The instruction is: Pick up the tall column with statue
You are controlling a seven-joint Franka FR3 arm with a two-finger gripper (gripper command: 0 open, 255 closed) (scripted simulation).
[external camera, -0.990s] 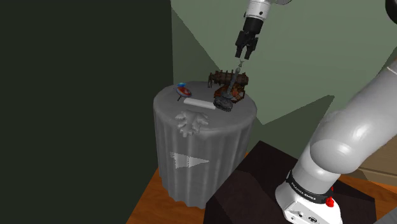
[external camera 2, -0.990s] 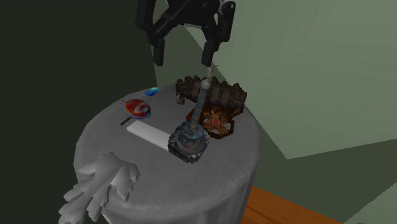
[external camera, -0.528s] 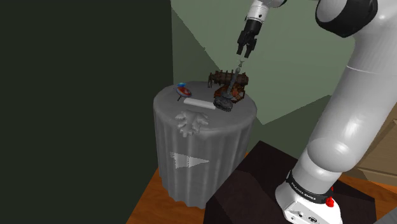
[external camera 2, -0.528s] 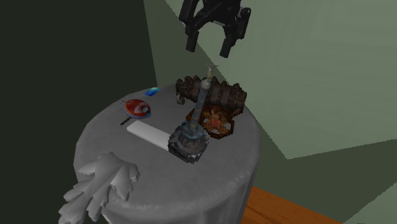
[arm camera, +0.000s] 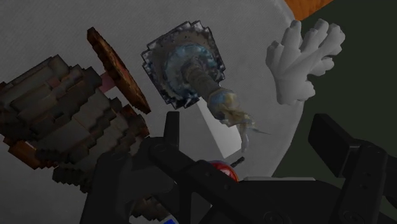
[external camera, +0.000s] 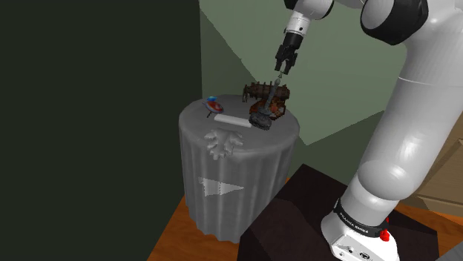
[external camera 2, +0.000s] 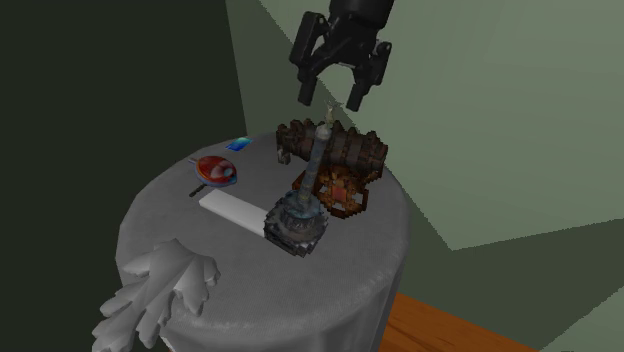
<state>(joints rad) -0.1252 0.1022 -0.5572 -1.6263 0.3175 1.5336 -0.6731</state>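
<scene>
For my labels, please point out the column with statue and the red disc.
column with statue (external camera 2: 296, 221): second exterior view, its square base.
red disc (external camera 2: 216, 171): second exterior view, its middle.

Air above tall column with statue (external camera 2: 306, 180) free; claw (external camera 2: 331, 101) hangs there, fingers apart. Brown blocky cannon model (external camera 2: 340, 152) crowds column's far side, just beside shaft. White bar (external camera 2: 232, 209) just beside base, second exterior view's left. Desk (external camera 2: 330, 270) bare on base's near side. Green wall (external camera 2: 480, 100) behind desk.
</scene>
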